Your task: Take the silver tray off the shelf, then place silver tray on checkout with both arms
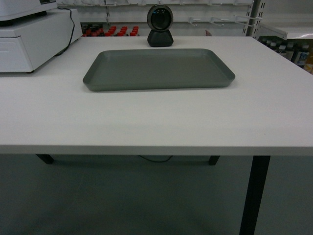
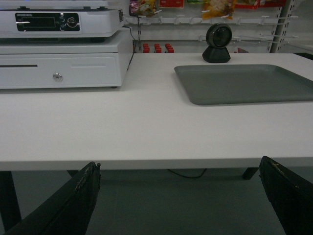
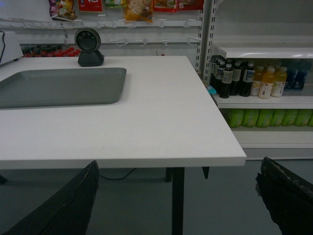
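Observation:
The silver tray (image 1: 159, 69) lies flat on the white checkout (image 1: 156, 122), in front of the black round-headed scanner (image 1: 160, 26). It also shows in the left wrist view as the tray (image 2: 249, 82) on the right, and in the right wrist view as the tray (image 3: 58, 86) on the left. My left gripper (image 2: 180, 169) is open, below and in front of the checkout's front edge, holding nothing. My right gripper (image 3: 178, 169) is open too, low before the table's right front corner. Neither arm shows in the head view.
A white cash drawer with a register (image 1: 34, 36) stands on the checkout's back left. A shelf with drink bottles (image 3: 254, 78) stands right of the table. Black table legs (image 1: 254, 193) and a hanging cable (image 1: 155, 158) lie under the top.

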Controlling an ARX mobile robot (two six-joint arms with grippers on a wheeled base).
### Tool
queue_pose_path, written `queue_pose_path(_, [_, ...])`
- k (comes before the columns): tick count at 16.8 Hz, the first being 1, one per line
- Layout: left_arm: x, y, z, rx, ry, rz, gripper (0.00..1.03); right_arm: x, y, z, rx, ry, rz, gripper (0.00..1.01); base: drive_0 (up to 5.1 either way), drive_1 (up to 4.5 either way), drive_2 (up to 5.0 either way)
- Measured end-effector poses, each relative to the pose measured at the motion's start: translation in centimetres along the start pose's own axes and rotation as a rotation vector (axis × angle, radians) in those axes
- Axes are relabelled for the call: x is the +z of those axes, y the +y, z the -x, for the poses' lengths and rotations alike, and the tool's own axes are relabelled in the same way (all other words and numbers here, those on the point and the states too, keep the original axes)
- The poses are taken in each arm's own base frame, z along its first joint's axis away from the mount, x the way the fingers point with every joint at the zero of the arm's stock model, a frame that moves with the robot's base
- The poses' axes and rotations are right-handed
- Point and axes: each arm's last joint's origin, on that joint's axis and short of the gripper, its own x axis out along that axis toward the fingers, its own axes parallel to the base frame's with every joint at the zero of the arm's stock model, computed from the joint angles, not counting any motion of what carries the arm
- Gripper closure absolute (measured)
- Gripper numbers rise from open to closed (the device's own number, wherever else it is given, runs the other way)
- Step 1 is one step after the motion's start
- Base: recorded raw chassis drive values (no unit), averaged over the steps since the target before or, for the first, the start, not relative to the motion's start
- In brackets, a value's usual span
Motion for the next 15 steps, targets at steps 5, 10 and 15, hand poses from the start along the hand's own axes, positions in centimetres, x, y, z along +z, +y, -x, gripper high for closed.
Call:
queue_pose_path(5, [-0.01, 0.00, 0.00, 0.000, 0.001, 0.000, 0.05, -0.03, 0.00, 0.00, 0.000, 0.003, 0.000, 0.03, 0.0, 0.00, 0.0])
queue_pose_path(10, [0.01, 0.00, 0.00, 0.000, -0.001, 0.000, 0.05, 0.02, 0.00, 0.00, 0.000, -0.002, 0.000, 0.03, 0.0, 0.00, 0.0])
queue_pose_path(15, [0.02, 0.00, 0.00, 0.000, -0.002, 0.000, 0.05, 0.01, 0.00, 0.00, 0.000, -0.002, 0.000, 0.03, 0.0, 0.00, 0.0])
